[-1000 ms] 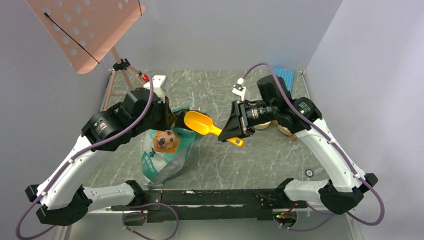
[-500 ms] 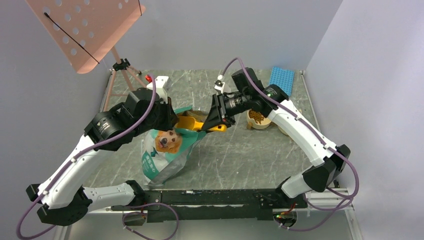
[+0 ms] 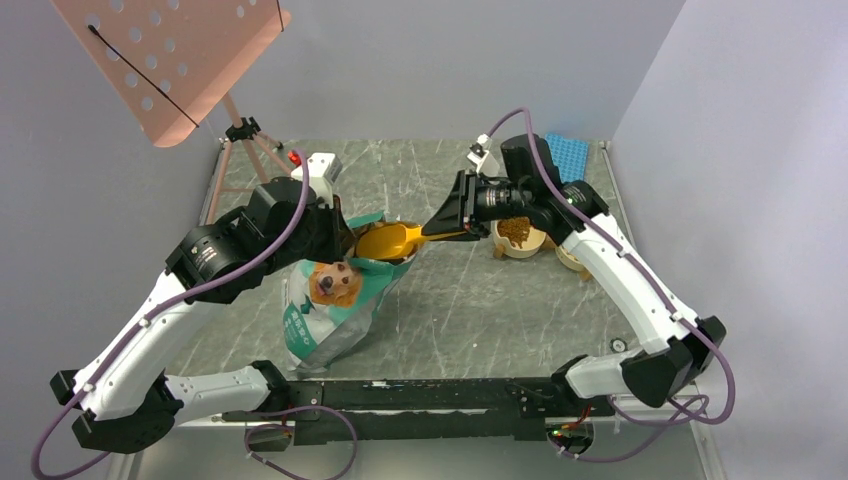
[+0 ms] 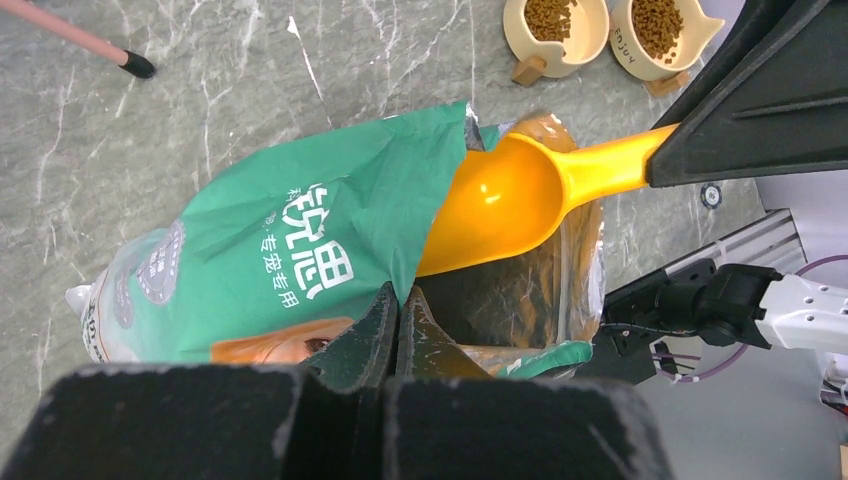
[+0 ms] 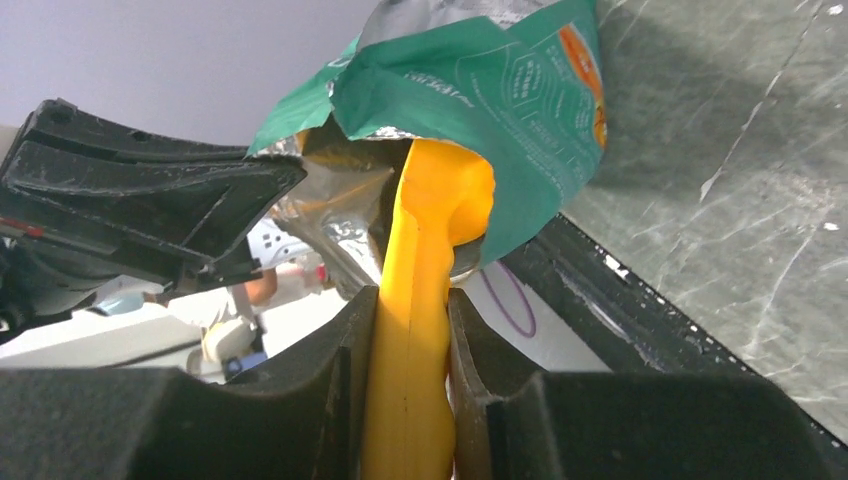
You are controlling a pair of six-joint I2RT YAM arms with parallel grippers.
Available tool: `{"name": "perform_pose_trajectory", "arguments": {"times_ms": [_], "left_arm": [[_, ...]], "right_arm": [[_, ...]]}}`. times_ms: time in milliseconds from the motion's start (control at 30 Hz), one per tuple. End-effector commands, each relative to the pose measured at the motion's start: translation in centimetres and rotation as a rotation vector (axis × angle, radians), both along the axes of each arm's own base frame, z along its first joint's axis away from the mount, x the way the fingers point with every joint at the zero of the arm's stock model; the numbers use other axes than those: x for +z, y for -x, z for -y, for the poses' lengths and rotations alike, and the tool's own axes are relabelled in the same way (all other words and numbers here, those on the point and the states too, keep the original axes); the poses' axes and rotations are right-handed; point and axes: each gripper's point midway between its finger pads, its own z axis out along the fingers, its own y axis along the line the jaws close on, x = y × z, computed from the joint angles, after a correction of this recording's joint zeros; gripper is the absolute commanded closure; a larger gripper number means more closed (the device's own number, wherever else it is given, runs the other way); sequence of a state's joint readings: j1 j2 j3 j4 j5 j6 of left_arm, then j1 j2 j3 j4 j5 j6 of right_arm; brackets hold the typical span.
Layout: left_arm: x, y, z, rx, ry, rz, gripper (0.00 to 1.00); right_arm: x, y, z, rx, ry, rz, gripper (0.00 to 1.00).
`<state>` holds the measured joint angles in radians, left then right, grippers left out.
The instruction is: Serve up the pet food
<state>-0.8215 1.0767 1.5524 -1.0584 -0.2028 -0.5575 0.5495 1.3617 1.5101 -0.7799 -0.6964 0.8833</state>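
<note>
The green bag (image 3: 325, 310) with a dog picture stands left of centre, its mouth open. My left gripper (image 4: 400, 302) is shut on the bag's rim (image 4: 440, 200) and holds it up. My right gripper (image 5: 412, 312) is shut on the handle of the orange scoop (image 5: 432, 240). The scoop's bowl (image 4: 505, 195) lies tilted in the bag's mouth and looks empty. Pet food (image 4: 549, 16) fills two cream bowls (image 4: 585, 45), to the right of the bag. The bag's inside is dark, and I see no kibble there.
A pink perforated music stand (image 3: 170, 60) on a tripod rises at the back left. A blue rack (image 3: 566, 156) lies at the back right, a white block (image 3: 318, 165) on the left arm's wrist. A black rail (image 3: 420, 395) runs along the near edge.
The right arm lowered the scoop from above the bag into its mouth, then drew back a little to the right. The left gripper kept its hold on the bag.
</note>
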Motion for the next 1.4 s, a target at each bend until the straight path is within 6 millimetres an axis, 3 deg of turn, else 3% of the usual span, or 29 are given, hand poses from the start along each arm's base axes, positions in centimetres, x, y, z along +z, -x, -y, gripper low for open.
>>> {"name": "perform_pose_trajectory", "arguments": {"times_ms": [0, 133, 300, 433, 500, 567, 633, 767, 867, 1033, 1133, 1233, 1333, 1367], "left_arm": [[1.0, 0.7, -0.3, -0.027, 0.019, 0.025, 1.0], [0.9, 0.7, -0.1, -0.039, 0.02, 0.021, 1.0], [0.6, 0.8, 0.5, -0.068, 0.015, 0.008, 1.0], [0.9, 0.7, 0.5, -0.059, 0.019, 0.015, 1.0], [1.5, 0.6, 0.5, -0.053, 0.026, 0.022, 1.0], [2.1, 0.4, 0.4, -0.043, 0.028, 0.025, 1.0], [2.6, 0.2, 0.1, -0.02, 0.021, 0.024, 1.0], [3.4, -0.3, -1.3, 0.059, 0.011, 0.047, 1.0], [3.8, -0.1, -0.8, 0.027, 0.046, 0.066, 1.0], [3.3, 0.1, 0.0, 0.006, 0.049, 0.032, 1.0], [3.2, -0.1, 0.0, 0.003, 0.039, 0.035, 1.0], [3.1, -0.2, 0.3, -0.003, 0.042, 0.037, 1.0], [2.7, -0.1, 0.3, -0.007, 0.04, 0.031, 1.0], [2.5, -0.1, 0.3, -0.004, 0.039, 0.029, 1.0]], "right_arm": [[1.4, -3.4, 0.9, -0.188, -0.025, 0.156, 1.0], [1.5, -3.1, 0.9, -0.174, 0.037, 0.183, 1.0], [2.9, -2.6, 0.8, -0.116, 0.154, 0.216, 1.0], [3.9, -2.0, -1.0, -0.07, 0.285, 0.283, 1.0], [2.8, -1.4, -2.8, -0.036, 0.352, 0.307, 1.0], [0.5, -0.1, -4.7, 0.026, 0.445, 0.323, 1.0], [-2.0, 0.3, -5.4, 0.06, 0.578, 0.35, 1.0], [-6.4, 0.2, -5.7, 0.09, 0.79, 0.435, 1.0], [-8.9, -0.9, -5.8, 0.041, 0.839, 0.465, 1.0], [-11.4, -2.4, -4.1, -0.006, 0.996, 0.474, 1.0], [-13.7, -1.7, -5.5, 0.044, 0.939, 0.46, 1.0], [-16.7, -0.1, -10.3, 0.103, 0.659, 0.402, 1.0], [-17.0, 2.2, -14.5, 0.176, 0.307, 0.3, 1.0], [-16.9, 2.5, -14.9, 0.182, 0.241, 0.277, 1.0]]}}
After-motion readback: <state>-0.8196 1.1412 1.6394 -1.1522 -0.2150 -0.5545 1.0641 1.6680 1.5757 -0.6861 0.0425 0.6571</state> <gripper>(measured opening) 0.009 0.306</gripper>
